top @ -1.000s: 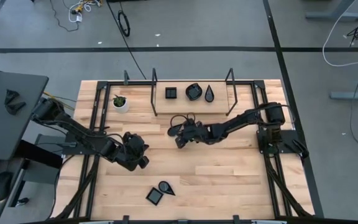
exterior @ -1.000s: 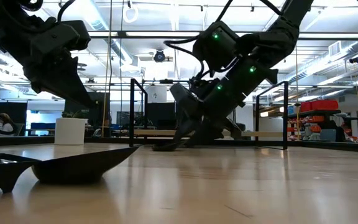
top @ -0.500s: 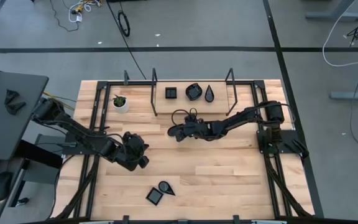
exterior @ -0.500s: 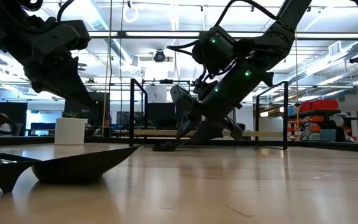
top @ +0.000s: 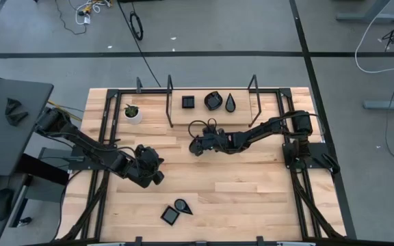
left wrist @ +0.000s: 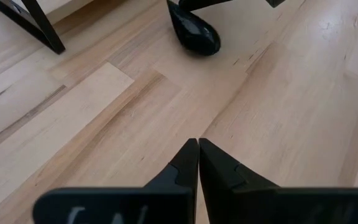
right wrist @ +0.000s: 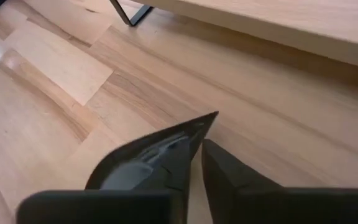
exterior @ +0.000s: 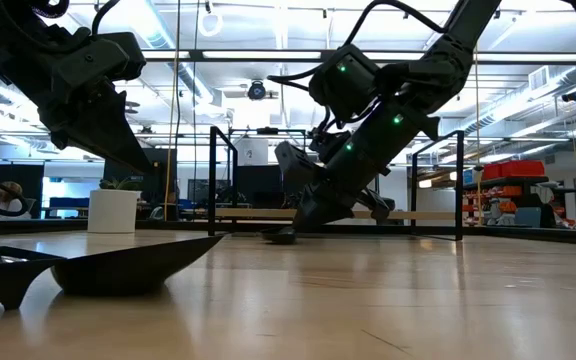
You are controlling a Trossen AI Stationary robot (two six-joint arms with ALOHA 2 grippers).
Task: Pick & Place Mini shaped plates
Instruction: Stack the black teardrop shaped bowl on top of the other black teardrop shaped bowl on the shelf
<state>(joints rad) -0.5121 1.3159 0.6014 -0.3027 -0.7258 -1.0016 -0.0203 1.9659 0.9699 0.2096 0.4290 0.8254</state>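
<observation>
Light wooden plank counter (top: pixel 252 184) with a black metal frame (top: pixel 169 102), on a grey floor; low view looks into an open workshop hall. Right gripper (top: pixel 195 146), mid-counter, went from spread fingers to pinching a glossy black teardrop mini plate (right wrist: pixel 148 158); only its wrist view shows that grip. Left gripper (left wrist: pixel 198 155) hovers front-left, fingers pressed together. Three plates (top: pixel 213 101) at the back, two (top: pixel 176 210) at the front edge. Small white plant pot (top: pixel 133 113) back-left.

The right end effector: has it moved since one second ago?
Yes. The right end effector moved up the high view, closer to the square plate.
</observation>
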